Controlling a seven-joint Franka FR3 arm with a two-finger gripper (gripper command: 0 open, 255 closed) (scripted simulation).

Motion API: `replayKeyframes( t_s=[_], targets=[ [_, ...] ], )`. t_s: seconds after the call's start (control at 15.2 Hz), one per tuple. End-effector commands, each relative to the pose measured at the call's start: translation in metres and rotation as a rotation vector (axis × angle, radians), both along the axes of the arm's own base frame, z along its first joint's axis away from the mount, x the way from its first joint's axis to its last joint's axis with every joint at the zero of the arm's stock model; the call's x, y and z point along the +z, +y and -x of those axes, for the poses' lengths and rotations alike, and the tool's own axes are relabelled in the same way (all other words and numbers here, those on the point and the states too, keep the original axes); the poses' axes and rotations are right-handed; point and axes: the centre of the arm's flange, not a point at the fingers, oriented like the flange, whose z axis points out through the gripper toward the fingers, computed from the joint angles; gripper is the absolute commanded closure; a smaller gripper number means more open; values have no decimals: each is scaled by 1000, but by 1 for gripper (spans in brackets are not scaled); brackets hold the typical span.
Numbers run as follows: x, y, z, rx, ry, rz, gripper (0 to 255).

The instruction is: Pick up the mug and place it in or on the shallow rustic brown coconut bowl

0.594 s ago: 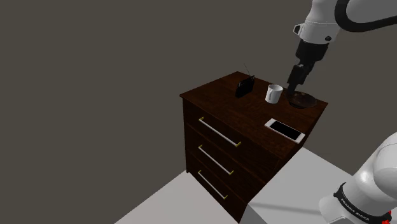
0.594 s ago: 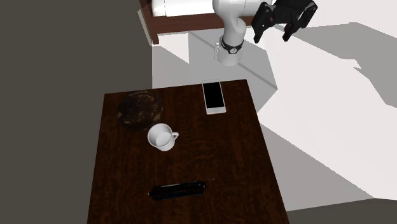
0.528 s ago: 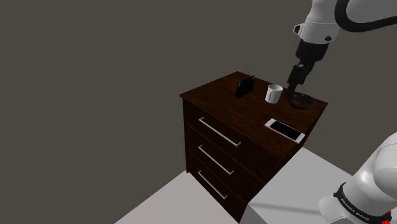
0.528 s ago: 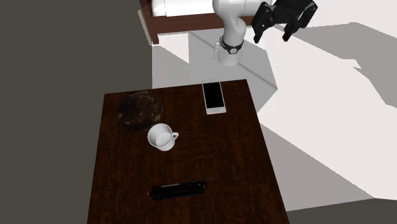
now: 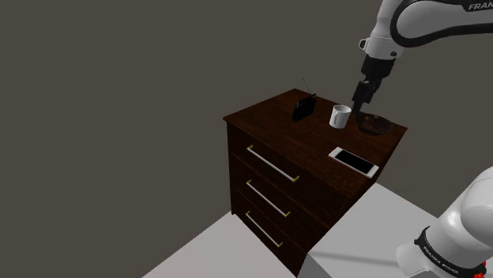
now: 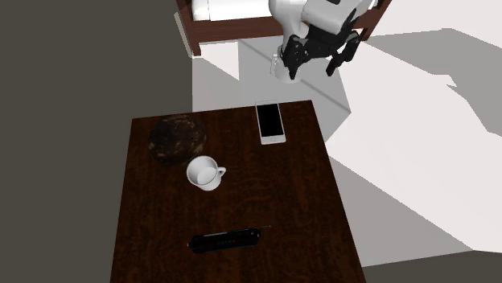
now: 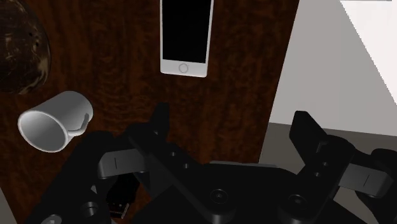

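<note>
Dark brown wood makes up the three-drawer dresser (image 5: 269, 130), whose top carries everything. Above it the white arm (image 5: 419, 20) bends down from the shoulder view's upper right, and its black gripper (image 7: 232, 118) hangs well over the top, touching nothing. Its two fingers (image 7: 159, 121) stand wide apart with only bare wood between them. On the top, the rough brown coconut bowl (image 6: 177, 138) sits near the corner at the second exterior view's upper left. A white phone (image 6: 270, 121) lies flat with its dark screen up, near the edge towards the stand. A slim black radio (image 6: 226, 239) with a thin aerial stands at the far end. The white mug (image 6: 205, 173) stands upright just beside the bowl, between bowl and radio, off to one side of the fingers.
</note>
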Motion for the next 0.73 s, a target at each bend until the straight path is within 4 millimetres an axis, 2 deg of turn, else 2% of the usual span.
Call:
replayKeyframes(
  t_s=[0.0, 0.66],
  targets=[
    [-8, -24, -13, 0, 2, -6, 0],
    [-55, -137, -75, -4, 15, -41, 0]
  ],
)
